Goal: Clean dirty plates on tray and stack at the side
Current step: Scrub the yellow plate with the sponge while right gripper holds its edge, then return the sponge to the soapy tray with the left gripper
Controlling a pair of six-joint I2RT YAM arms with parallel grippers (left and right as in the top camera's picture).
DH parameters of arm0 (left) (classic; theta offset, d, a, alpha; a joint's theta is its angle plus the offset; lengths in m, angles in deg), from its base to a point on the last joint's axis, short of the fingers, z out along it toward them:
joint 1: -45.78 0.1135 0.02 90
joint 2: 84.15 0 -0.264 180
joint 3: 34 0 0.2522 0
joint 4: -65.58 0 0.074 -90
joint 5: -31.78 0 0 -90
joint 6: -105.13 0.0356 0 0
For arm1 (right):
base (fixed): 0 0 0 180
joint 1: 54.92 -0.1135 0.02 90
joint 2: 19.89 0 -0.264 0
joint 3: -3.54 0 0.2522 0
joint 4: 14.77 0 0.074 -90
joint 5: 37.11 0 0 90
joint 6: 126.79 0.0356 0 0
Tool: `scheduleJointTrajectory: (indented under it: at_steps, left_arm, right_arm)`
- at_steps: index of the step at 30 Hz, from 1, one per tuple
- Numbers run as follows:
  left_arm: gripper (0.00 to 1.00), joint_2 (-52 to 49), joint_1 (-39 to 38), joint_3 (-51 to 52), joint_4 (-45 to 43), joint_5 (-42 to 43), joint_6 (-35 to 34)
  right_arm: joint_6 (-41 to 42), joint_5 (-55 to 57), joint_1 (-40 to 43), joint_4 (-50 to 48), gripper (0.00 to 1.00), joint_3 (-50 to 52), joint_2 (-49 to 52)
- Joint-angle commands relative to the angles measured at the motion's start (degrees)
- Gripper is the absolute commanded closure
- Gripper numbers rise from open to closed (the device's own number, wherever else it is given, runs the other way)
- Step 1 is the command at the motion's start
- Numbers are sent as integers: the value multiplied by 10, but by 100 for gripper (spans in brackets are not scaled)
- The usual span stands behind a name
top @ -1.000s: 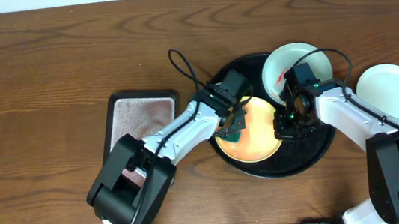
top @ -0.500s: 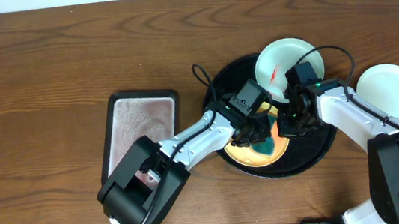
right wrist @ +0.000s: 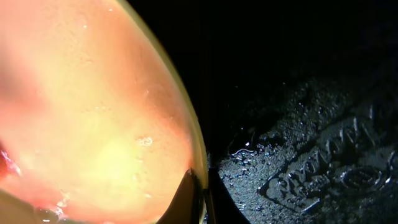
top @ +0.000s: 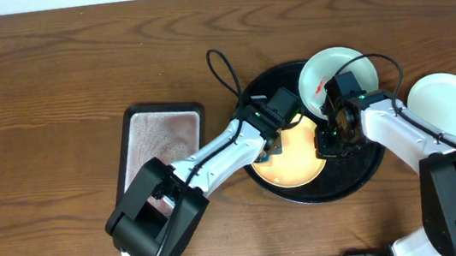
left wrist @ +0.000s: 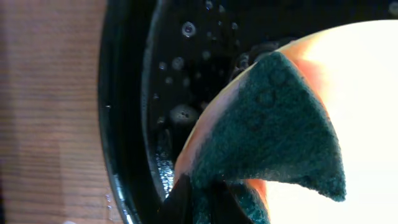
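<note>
The brown surface (top: 49, 71) holds a wet black tray (top: 350, 183). The yellow plate (top: 296, 161) lies inside the tray. A smeared plate (top: 330, 77) sits over the tray's far right edge. A clean plate (top: 447, 103) rests on the surface, out to the right. The left gripper (left wrist: 199, 200) is squeezed tight on a green sponge (left wrist: 273, 124), which presses on the yellow plate near its left edge. The right gripper (right wrist: 198, 194) pinches that plate's right rim.

The tray looks wet, so it is likely slippery. If the sponge pushes too hard, the yellow plate could slide out of that thin pinch or tip up. It could then bump the smeared plate. The sponge seems held by one end, so it might fold or slip out. The pink sauce near the rim could get missed.
</note>
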Motion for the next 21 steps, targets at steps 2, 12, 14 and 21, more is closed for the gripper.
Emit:
scheduleJointTrajectory:
  at_steps: [2, 12, 14, 21]
  left_arm:
    - [92, 37, 24, -3, 14, -128, 24]
    - [92, 139, 41, -3, 45, 38, 25]
    - [92, 162, 59, -3, 74, 54, 25]
    - [92, 227, 207, 12, 189, 53, 77]
  right_arm:
    - [-29, 93, 7, 13, 99, 12, 9]
    - [-29, 92, 7, 14, 99, 12, 9]
    - [-29, 92, 7, 13, 99, 12, 9]
    - [2, 80, 7, -37, 99, 12, 9]
